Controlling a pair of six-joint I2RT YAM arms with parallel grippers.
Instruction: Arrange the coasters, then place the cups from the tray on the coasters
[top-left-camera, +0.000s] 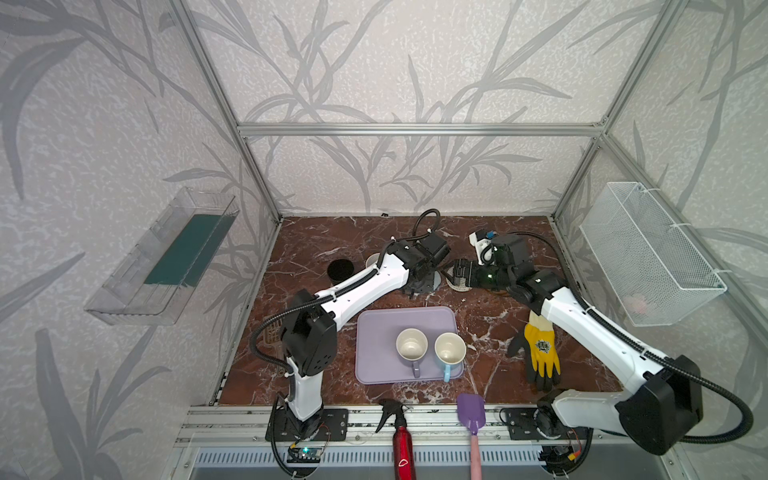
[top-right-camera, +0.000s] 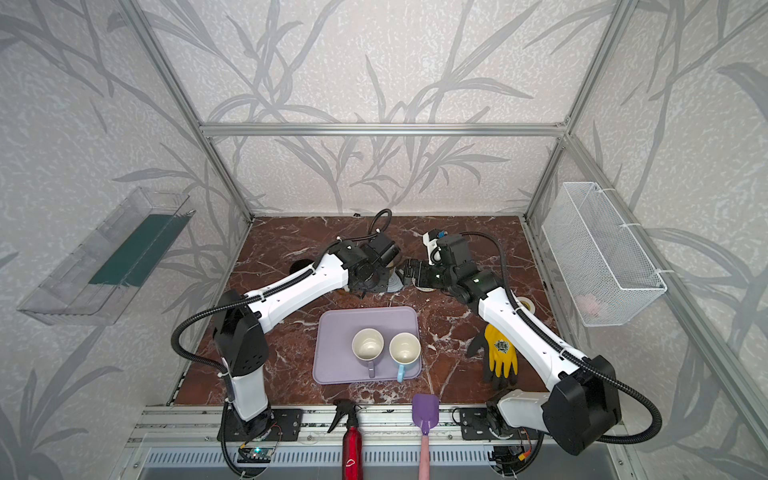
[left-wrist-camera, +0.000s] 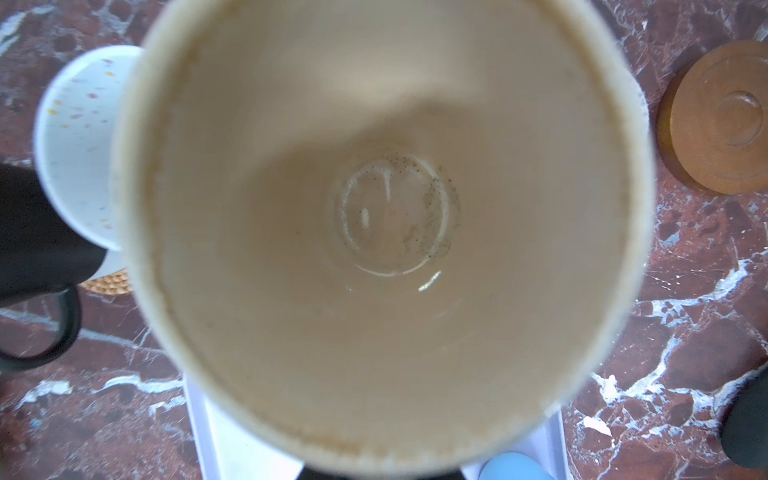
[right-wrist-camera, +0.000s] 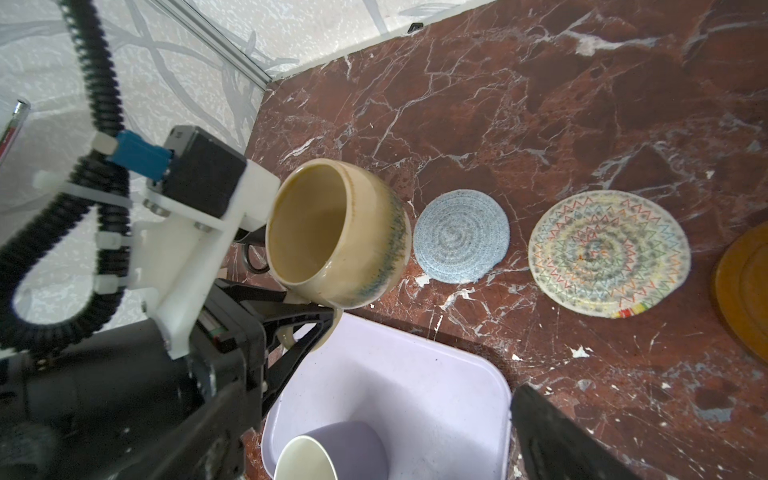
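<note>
The left pincer (right-wrist-camera: 316, 320) is pressed tight on the handle of the cream mug (right-wrist-camera: 336, 232). The mug is about upright in the air, with its open mouth facing the left wrist camera. It hangs just past the far edge of the tray (right-wrist-camera: 395, 395) and just beside the grey-blue coaster (right-wrist-camera: 461, 237), not on it. Inside the mug there are only a few dark specks at the bottom.

The right pincer (top-left-camera: 458, 272) is spread wide with nothing in it. It is over the cream coaster (right-wrist-camera: 609, 253).

The tray holds two mugs standing side by side, the lavender mug (top-left-camera: 411, 347) and the blue mug (top-left-camera: 449, 351). Both are white inside.

At the back, the speckled mug (left-wrist-camera: 79, 145) sits on the rattan coaster (left-wrist-camera: 110, 282), next to the black mug (top-left-camera: 340, 270). An amber coaster (left-wrist-camera: 723, 120) lies bare.

The wire basket (top-left-camera: 648, 249) on the right wall has something pink in it, but I cannot tell what. The clear bin (top-left-camera: 166, 257) on the left wall has a flat dark green thing in it.
</note>
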